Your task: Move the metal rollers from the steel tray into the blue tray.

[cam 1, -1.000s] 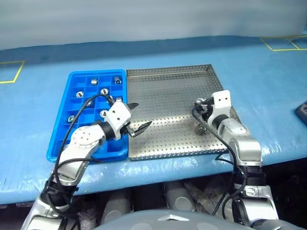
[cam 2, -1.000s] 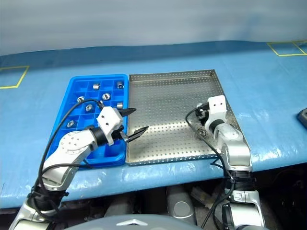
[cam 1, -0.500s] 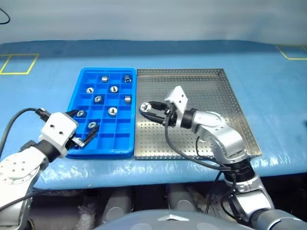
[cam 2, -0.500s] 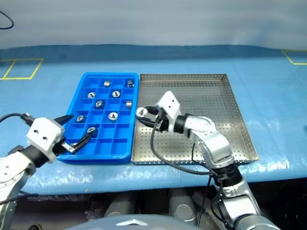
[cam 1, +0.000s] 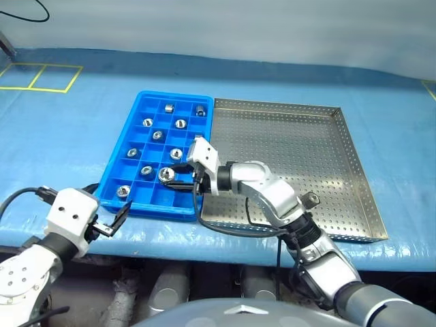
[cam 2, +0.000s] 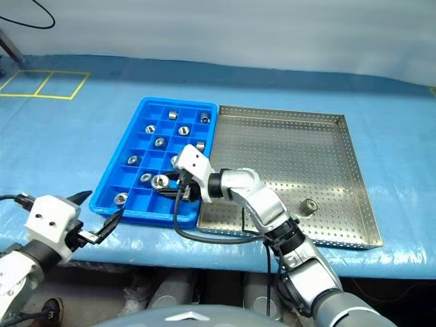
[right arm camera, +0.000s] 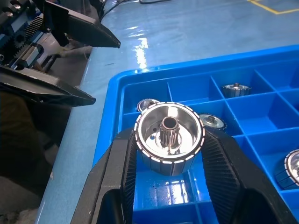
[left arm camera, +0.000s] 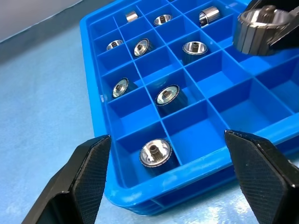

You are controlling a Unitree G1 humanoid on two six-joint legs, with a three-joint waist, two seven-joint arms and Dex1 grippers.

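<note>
— So what sits in the blue tray (cam 1: pixel 114 178) right now?

— Ten metal rollers (cam 1: pixel 176 154) lie in its cells, one to a cell, mostly toward the far end and down the middle. One sits alone in the cell at the near left corner (left arm camera: pixel 156 154), close to the counter's front edge. The rest of the nearest row is bare blue.

— And the steel tray (cam 1: pixel 300 143)?

— It lies just beside the blue tray, their long edges touching or nearly so. One roller (cam 2: pixel 310 206) lies on the perforated floor near the near right corner. I can make out no others on it.

— Where is the right gripper (cam 1: pixel 169 176)?

— Its arm reaches across from the steel tray's side, over the shared edge, and its two black fingers are clamped on an eleventh roller (right arm camera: pixel 169 136). The wrist view shows the roller pinched between the two pads, its shiny face and small central hub turned toward the camera. It hangs above the near half of the blue tray, over an empty cell; it is not touching the tray.

— And the left gripper (cam 1: pixel 109 221)?

— Its fingers stand wide apart with nothing between them. It hovers off the blue tray's near left corner, out over the front edge of the blue counter (cam 1: pixel 54 129), pointing toward the tray. The roller in the corner cell lies just ahead of its fingertips (left arm camera: pixel 88 172), apart from them.
</note>
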